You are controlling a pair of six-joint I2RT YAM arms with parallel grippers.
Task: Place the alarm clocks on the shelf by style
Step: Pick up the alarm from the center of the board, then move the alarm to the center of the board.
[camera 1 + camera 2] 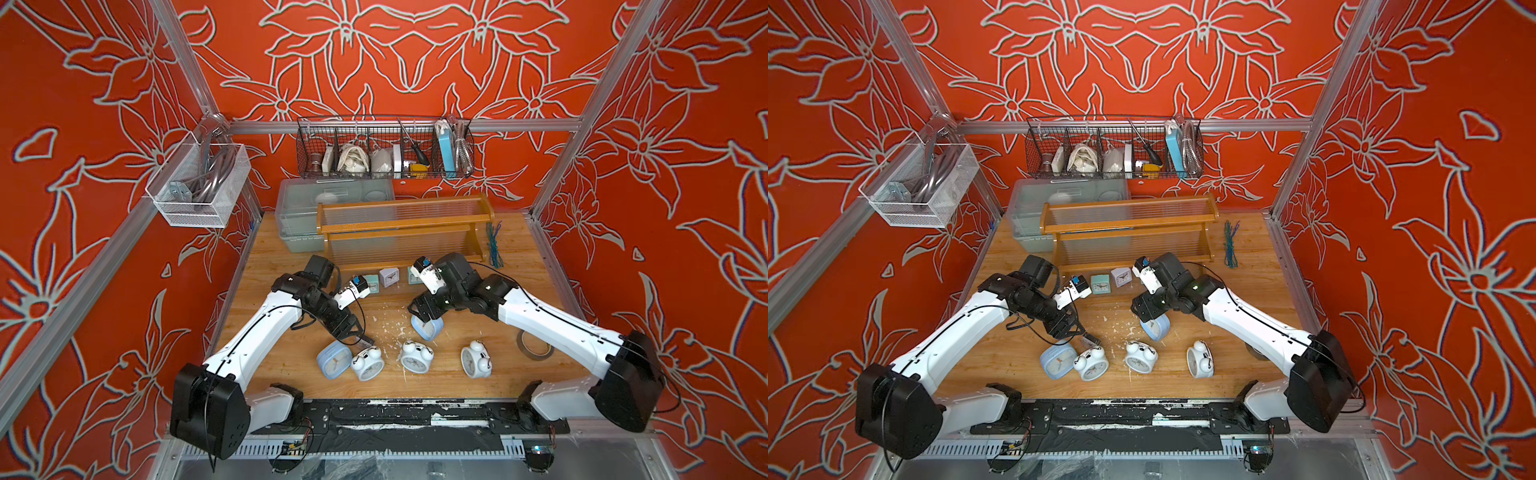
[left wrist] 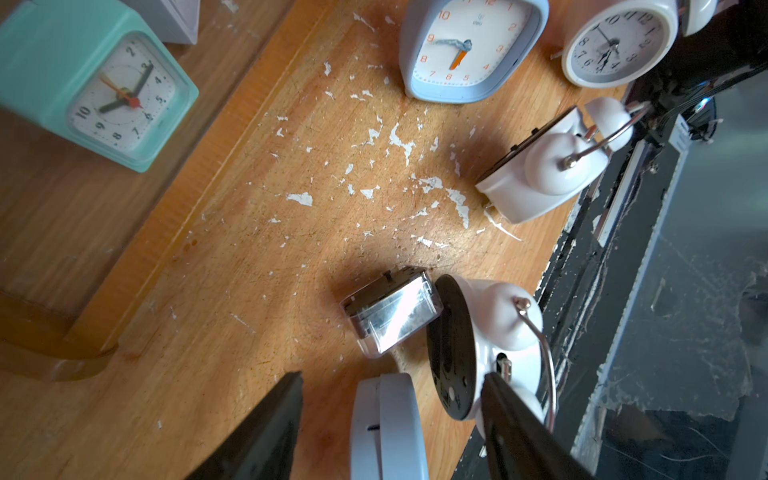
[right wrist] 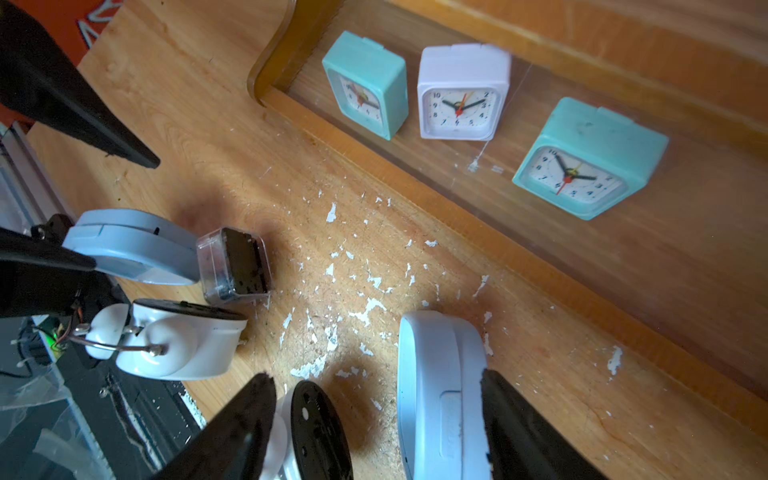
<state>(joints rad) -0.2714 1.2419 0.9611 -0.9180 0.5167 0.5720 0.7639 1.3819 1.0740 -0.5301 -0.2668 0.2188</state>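
The shelf [image 1: 403,226] stands at the back; two teal cubes [image 3: 365,83] [image 3: 590,158] and a whitish one [image 3: 463,93] sit on its lowest tier. My left gripper [image 2: 392,376] is open astride an upright light-blue square clock [image 2: 386,428], with gaps on both sides. A dark cube [image 2: 390,311] lies next to it. My right gripper [image 3: 376,376] is open around the other light-blue clock [image 3: 440,399], which rests against one finger [image 3: 519,428]. A twin-bell clock's black back [image 3: 316,428] is by the other finger. Three white twin-bell clocks [image 1: 368,363] [image 1: 415,357] [image 1: 476,359] lie near the front.
A grey bin [image 1: 299,208] stands left of the shelf, under a black wire basket [image 1: 384,147] on the back wall. A white mesh basket [image 1: 199,183] hangs at the left. A tape roll [image 1: 534,345] and green ties [image 1: 494,245] lie at the right.
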